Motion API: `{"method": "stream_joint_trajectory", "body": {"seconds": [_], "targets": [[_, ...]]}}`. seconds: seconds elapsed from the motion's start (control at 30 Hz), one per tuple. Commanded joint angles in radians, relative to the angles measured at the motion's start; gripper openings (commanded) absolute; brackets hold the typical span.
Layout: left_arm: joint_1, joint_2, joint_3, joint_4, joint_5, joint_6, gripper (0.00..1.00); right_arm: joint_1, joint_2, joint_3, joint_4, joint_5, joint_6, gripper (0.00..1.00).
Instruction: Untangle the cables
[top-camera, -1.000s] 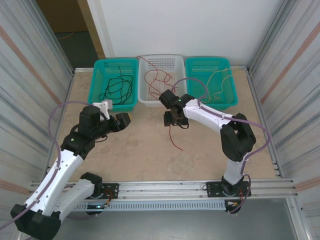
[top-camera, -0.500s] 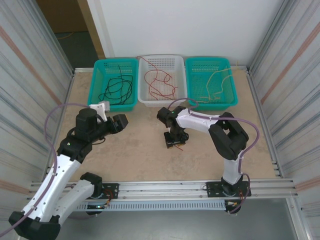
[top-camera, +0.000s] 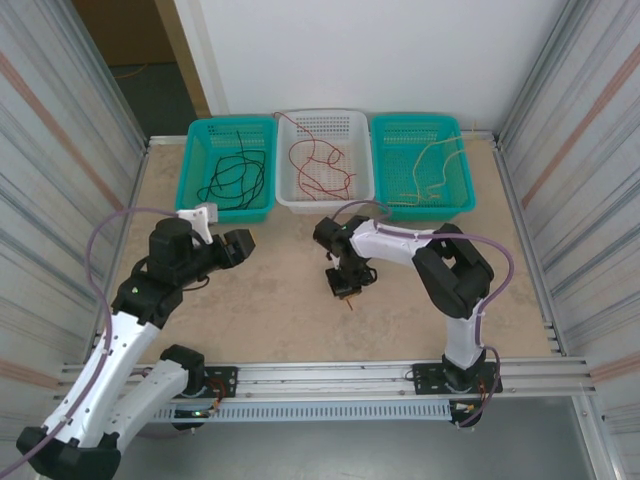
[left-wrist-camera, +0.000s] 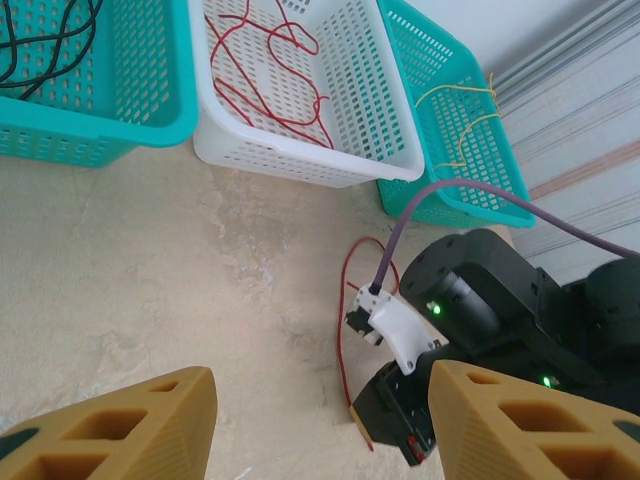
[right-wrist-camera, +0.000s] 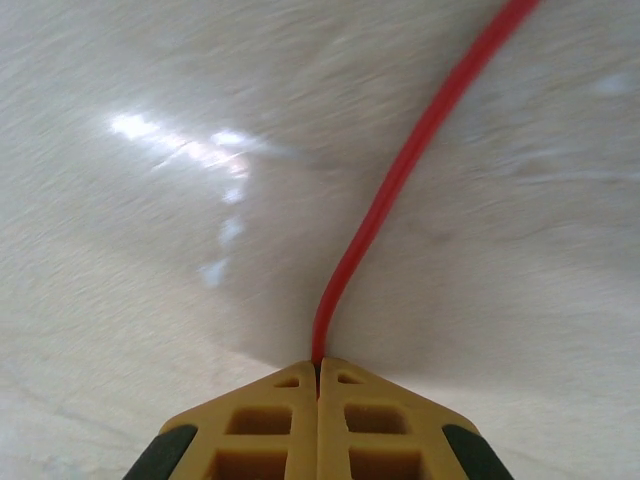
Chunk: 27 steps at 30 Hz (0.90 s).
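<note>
A loose red cable lies on the beige table, and my right gripper is shut on it, tips pressed down near the tabletop. From above, the right gripper is at the table's middle, with the cable's end poking out just in front. The left wrist view shows that same red cable curving past the right arm. My left gripper hovers open to the left, its yellow fingers wide apart with nothing between them. Other cables lie sorted in baskets: black, red, pale yellow.
Three baskets line the far edge: a teal one at left, a white one in the middle, a teal one at right. Corrugated metal walls close both sides. A metal rail runs along the near edge.
The right gripper came back from the white basket, dropped to the table and closed on the red cable. The left arm shifted slightly left, still open.
</note>
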Motion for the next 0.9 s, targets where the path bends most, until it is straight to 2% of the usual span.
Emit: {"method": "stream_joint_trajectory", "body": {"seconds": [0.0,0.13,0.27,0.33,0.4,0.43,0.5,0.63,0.87], "targets": [[-0.003,0.017,0.021,0.032,0.028,-0.027,0.59,0.048,-0.12,0.024,0.001,-0.028,-0.016,0.0],[-0.005,0.035,-0.023,0.082,0.066,-0.079,0.58,0.062,-0.22,0.045,0.023,-0.062,-0.011,0.0],[-0.013,0.036,-0.073,0.136,0.088,-0.13,0.58,0.056,-0.262,0.086,-0.004,0.0,0.005,0.01],[-0.021,0.039,-0.086,0.145,0.088,-0.138,0.58,0.045,-0.268,0.099,-0.02,0.067,0.016,0.2],[-0.028,0.042,-0.092,0.145,0.088,-0.143,0.58,0.028,-0.268,0.097,-0.016,0.057,0.009,0.51],[-0.029,0.043,-0.096,0.145,0.089,-0.145,0.58,0.022,-0.265,0.094,-0.015,0.073,0.01,0.59],[-0.031,0.039,-0.096,0.141,0.088,-0.146,0.57,0.009,-0.259,0.087,-0.009,0.101,0.009,0.59],[-0.031,0.029,-0.087,0.13,0.08,-0.142,0.58,-0.035,-0.231,0.075,0.032,0.157,-0.005,0.5],[-0.032,0.035,-0.079,0.119,0.087,-0.139,0.57,-0.054,-0.071,0.133,0.105,0.131,-0.11,0.48]]}}
